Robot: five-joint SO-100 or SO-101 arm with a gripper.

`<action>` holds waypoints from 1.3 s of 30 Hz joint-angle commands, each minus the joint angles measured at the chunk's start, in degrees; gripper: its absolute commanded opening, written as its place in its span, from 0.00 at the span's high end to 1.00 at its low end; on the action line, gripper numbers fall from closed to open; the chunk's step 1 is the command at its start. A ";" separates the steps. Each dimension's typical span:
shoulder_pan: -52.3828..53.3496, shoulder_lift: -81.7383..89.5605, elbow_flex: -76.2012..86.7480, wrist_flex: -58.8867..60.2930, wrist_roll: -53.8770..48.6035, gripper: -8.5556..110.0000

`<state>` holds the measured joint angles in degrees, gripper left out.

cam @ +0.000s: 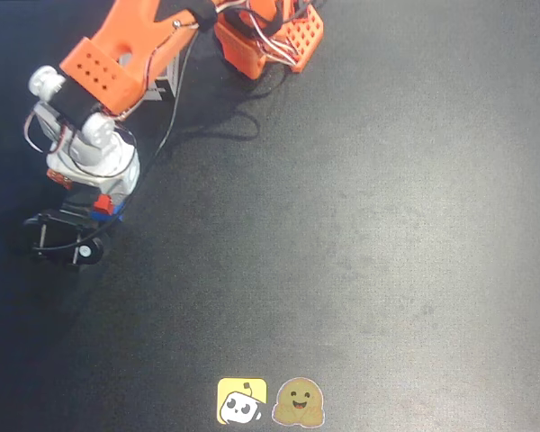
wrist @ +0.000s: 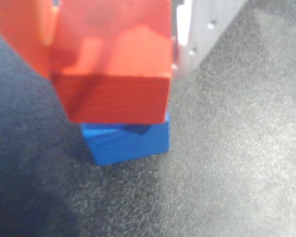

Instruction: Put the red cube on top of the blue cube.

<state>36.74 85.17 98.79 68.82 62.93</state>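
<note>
Two cubes stacked or nearly so under the gripper (wrist: 113, 64): red cube (wrist: 113, 74) held between an orange finger (wrist: 24, 34) on its left and a white finger (wrist: 202, 24) on its right in the wrist view, blue cube (wrist: 126, 140) directly below. Clamped narrow on the red cube, judging by both fingers flush against its sides. Cannot tell whether red already rests on blue or hangs just above; no clear gap visible, blurry close-up. Red appears shifted slightly left of blue, overhanging that edge, though perspective may exaggerate it.

Overhead view: arm (cam: 108, 72) covers most of it, only a sliver of red cube (cam: 103, 205) and blue cube (cam: 117, 212) peeking out beneath the wrist, on a dark mat (cam: 360, 234). Two stickers (cam: 270, 401) far off, irrelevant.

Step in hand, judged: placing. Best done by nudging right to square the faces, lowering until full contact, then opening slowly and evenly so neither finger drags the top cube. Lift straight up afterward. Risk: sideways pull toppling the stack.
</note>
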 commanded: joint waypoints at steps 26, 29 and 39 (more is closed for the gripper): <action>1.14 -0.18 -3.16 -0.35 1.23 0.78; 1.23 -0.09 -3.34 0.09 1.14 0.78; 1.05 0.53 -5.98 3.87 1.67 0.78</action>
<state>37.71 84.55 96.24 71.81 63.90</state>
